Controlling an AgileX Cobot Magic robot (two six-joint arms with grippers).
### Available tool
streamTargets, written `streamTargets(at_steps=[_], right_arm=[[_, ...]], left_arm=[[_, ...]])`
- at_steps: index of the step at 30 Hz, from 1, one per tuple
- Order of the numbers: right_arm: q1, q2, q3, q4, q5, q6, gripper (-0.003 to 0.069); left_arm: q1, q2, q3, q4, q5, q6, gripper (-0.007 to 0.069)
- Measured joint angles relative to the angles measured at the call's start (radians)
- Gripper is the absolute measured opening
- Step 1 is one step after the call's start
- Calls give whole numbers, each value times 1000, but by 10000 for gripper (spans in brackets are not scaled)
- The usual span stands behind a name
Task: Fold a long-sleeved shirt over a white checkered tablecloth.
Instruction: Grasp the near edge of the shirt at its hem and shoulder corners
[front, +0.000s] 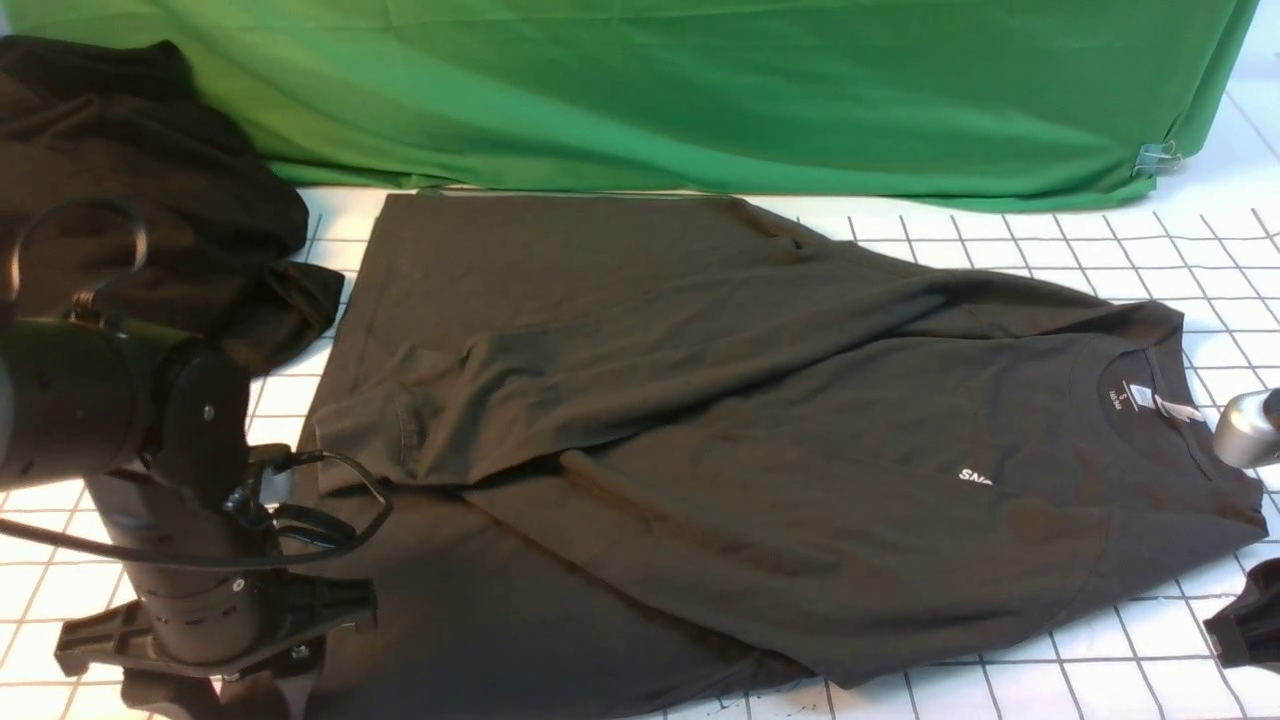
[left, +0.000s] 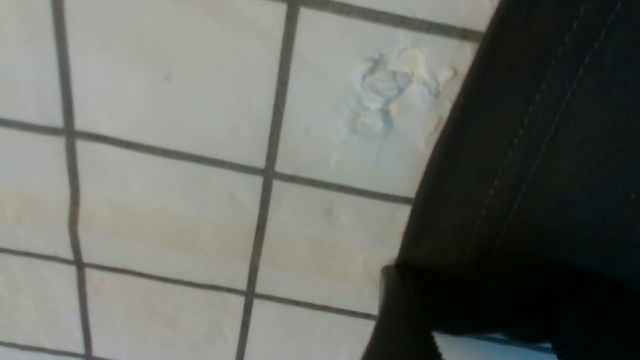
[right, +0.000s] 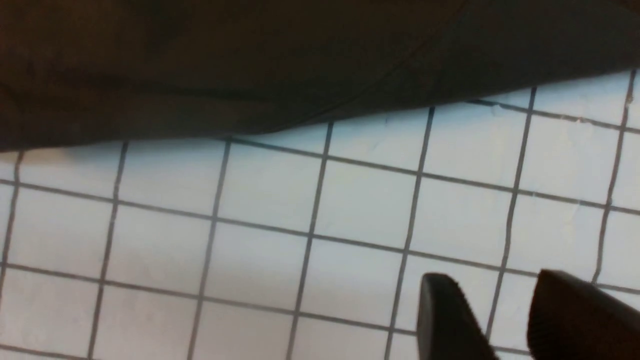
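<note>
The long-sleeved shirt (front: 700, 420) lies spread across the white checkered tablecloth (front: 1100, 660). Its neck and white label are at the right, and one sleeve is folded over the body. Only "SN" of the white print shows. My left gripper (front: 200, 695) is low at the shirt's near-left hem corner. In the left wrist view the stitched hem (left: 530, 150) lies beside one dark finger (left: 397, 310); the other finger is hidden. My right gripper (right: 492, 280) stands open over bare tablecloth (right: 300, 200), just off the shirt's edge (right: 250, 65), with nothing between its fingers.
A plain green cloth (front: 700, 90) hangs along the back, with a clip (front: 1157, 157) at its right end. A blacker, lumpy heap of cloth (front: 130, 180) sits at the back left behind my left arm. A pale stain (left: 385, 95) marks the tablecloth near the hem.
</note>
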Motion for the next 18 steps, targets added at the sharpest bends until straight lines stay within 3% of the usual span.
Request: streamTargets(at_steps=[8,12,16,17,18], right_arm=[[0,0,0,42,27,-17,241],[0,0,0,46,28,-23,241],[0,0,0,48,24,-25,241],[2,0,0,59,10,-27,244],[4,0,0,60,6,-27,245]], left_arm=[[0,-4,0,29,9,-53,504],[0,-6,0,23,3,-43,507],[1,-6,2,-33,-33,7,414],[6,-5,2,-91,-66,50,310],[6,-5,2,-97,-66,58,297]])
